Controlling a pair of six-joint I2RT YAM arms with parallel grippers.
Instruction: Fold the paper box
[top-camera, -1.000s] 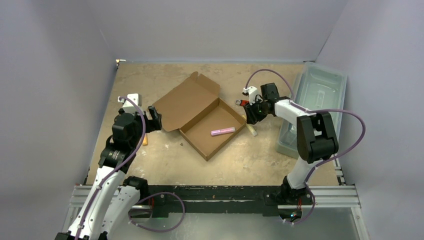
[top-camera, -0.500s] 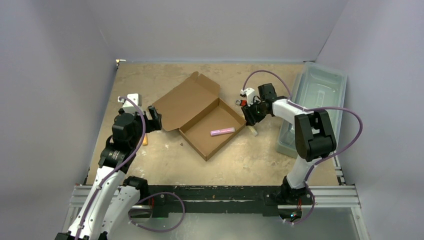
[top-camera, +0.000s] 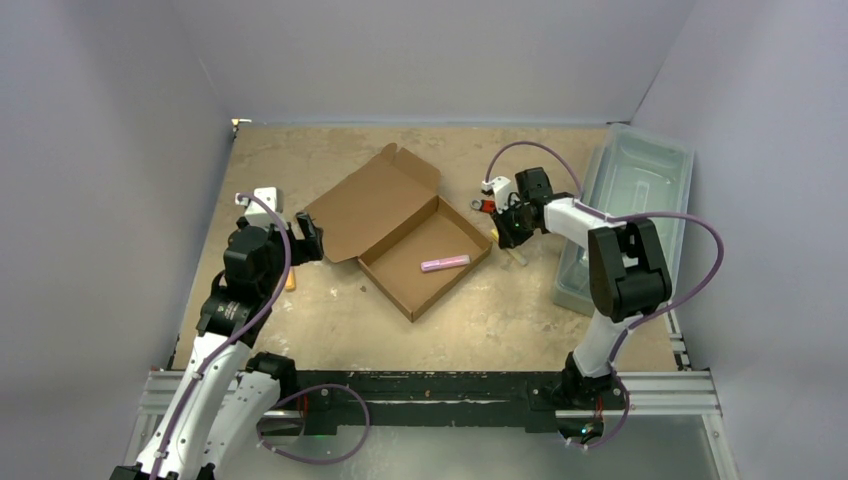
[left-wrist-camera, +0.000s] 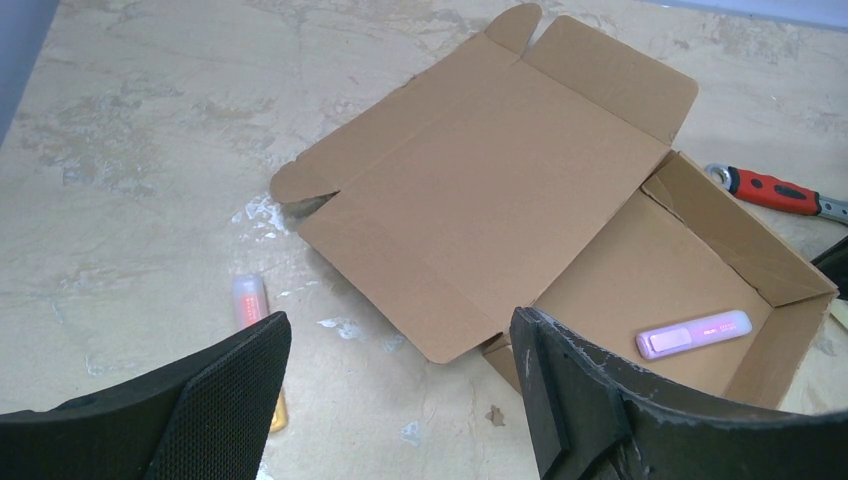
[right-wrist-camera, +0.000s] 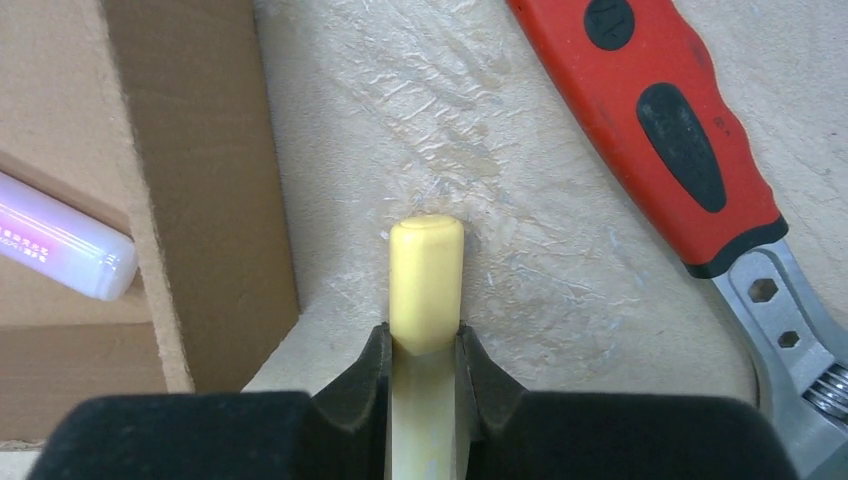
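The paper box (top-camera: 375, 205) lies in the middle of the table with its lid flat and its tray (left-wrist-camera: 690, 270) formed; a pink highlighter (top-camera: 446, 263) rests in the tray. My left gripper (top-camera: 308, 238) hovers open at the lid's left edge, with nothing between its fingers (left-wrist-camera: 400, 335). Just off the tray's right corner, my right gripper (top-camera: 508, 232) is shut on a pale yellow marker (right-wrist-camera: 425, 275) low over the table. The box wall (right-wrist-camera: 200, 150) stands just left of that marker.
A red-handled wrench (right-wrist-camera: 680, 140) lies on the table behind the yellow marker and beyond the box. A translucent plastic bin (top-camera: 625, 200) stands along the right wall. An orange-and-pink marker (left-wrist-camera: 250, 300) lies on the table under my left gripper.
My right gripper has closed its jaws onto the yellow marker beside the box and shifted slightly. The left arm and the box have not moved.
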